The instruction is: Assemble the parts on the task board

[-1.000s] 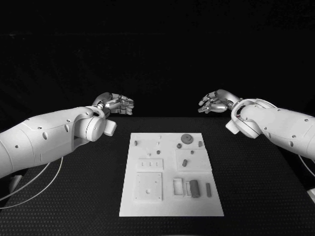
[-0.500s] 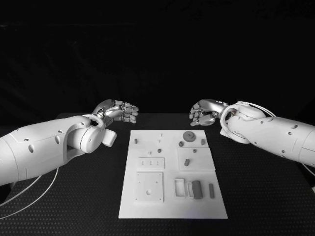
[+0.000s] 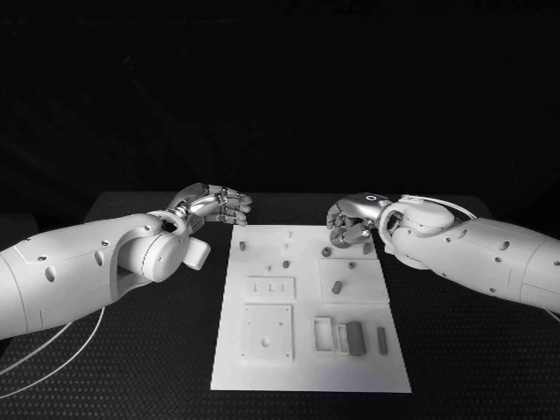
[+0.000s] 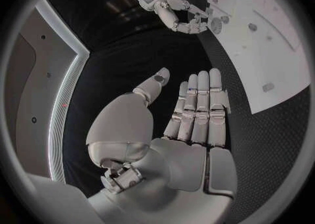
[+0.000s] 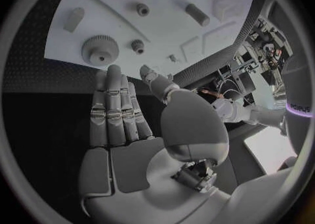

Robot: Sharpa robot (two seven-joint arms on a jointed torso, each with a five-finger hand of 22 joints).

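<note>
Black textured counter (image 3: 142, 350) carries the white board (image 3: 308, 350) at its middle, dark room behind. Since a second ago both arms have come lower and closer to the board's far end. Left hand (image 3: 214, 204) sits at the board's 11 o'clock, right hand (image 3: 353, 220) over its 1 o'clock corner.

Left wrist view: left hand (image 4: 197, 113) part open, fingers curled, holding nothing.

Right wrist view: right hand (image 5: 121, 113) likewise part open and unladen, fingertips just short of a gear (image 5: 100, 49) on the board (image 5: 164, 29).

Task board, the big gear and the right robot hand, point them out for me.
task board (image 3: 305, 372), head view, bare near edge.
big gear (image 5: 100, 49), right wrist view, its toothed face.
right robot hand (image 3: 351, 220), head view, its middle.
</note>
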